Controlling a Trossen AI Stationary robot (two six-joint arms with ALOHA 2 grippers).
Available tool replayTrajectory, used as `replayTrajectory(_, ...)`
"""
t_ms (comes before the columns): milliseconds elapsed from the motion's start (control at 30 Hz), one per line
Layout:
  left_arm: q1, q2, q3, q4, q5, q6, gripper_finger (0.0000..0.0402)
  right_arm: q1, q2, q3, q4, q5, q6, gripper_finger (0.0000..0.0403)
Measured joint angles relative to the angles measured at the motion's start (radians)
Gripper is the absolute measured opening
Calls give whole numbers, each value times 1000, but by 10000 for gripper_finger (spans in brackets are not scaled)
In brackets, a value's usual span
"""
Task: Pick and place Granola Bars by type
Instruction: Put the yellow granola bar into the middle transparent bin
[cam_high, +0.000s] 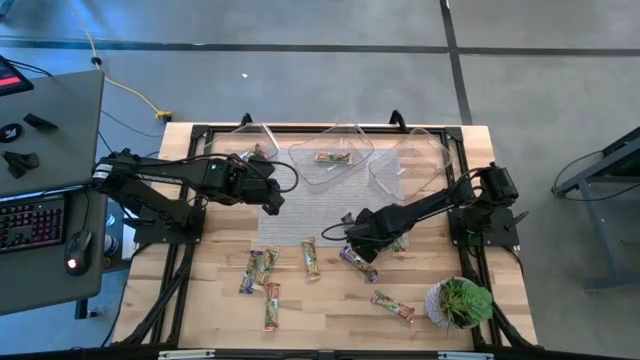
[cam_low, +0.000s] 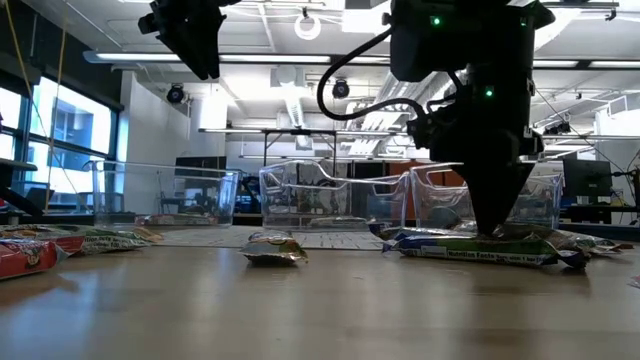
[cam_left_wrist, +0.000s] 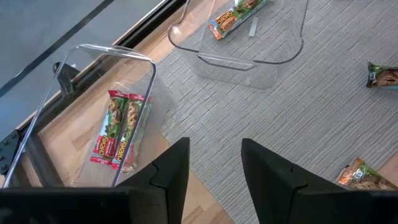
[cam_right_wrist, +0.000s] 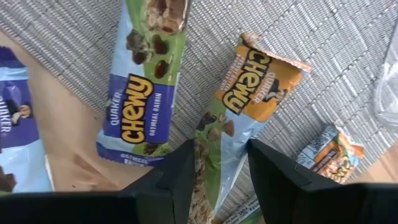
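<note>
My right gripper (cam_right_wrist: 221, 149) is open and low over the mat's near edge (cam_high: 355, 235). Its fingers stand on either side of the middle of an orange-tan and green bar (cam_right_wrist: 239, 106), which lies flat. A purple-and-green bar (cam_right_wrist: 146, 81) lies beside it, and another orange bar (cam_right_wrist: 329, 152) lies farther off. In the low view this gripper (cam_low: 497, 225) reaches down to the bars on the table. My left gripper (cam_left_wrist: 214, 146) is open and empty. It hangs high by the left tub (cam_left_wrist: 74, 118), which holds red bars (cam_left_wrist: 118, 127).
Three clear tubs stand along the far edge. The middle one (cam_high: 332, 155) holds one bar, and the right one (cam_high: 410, 160) is beside my right arm. Loose bars lie on the near wood (cam_high: 257, 270) (cam_high: 311, 258) (cam_high: 392, 305). A potted plant (cam_high: 460, 300) sits at the near right corner.
</note>
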Motion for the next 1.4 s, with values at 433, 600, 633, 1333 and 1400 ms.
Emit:
replayTrajectory(433, 0, 0, 0, 0, 0, 0, 140, 19, 0, 0, 158, -28, -98, 134)
replayTrajectory(600, 0, 0, 0, 0, 0, 0, 140, 22, 0, 0, 186, -22, -131, 133)
replayTrajectory(633, 0, 0, 0, 0, 0, 0, 140, 22, 0, 0, 189, -13, -131, 131)
replayTrajectory(1333, 0, 0, 0, 1, 14, -1, 140, 19, -3, 0, 183, 6, -176, 1)
replayTrajectory(1400, 0, 0, 0, 0, 14, -1, 140, 19, -12, 0, 189, 1, -181, 1)
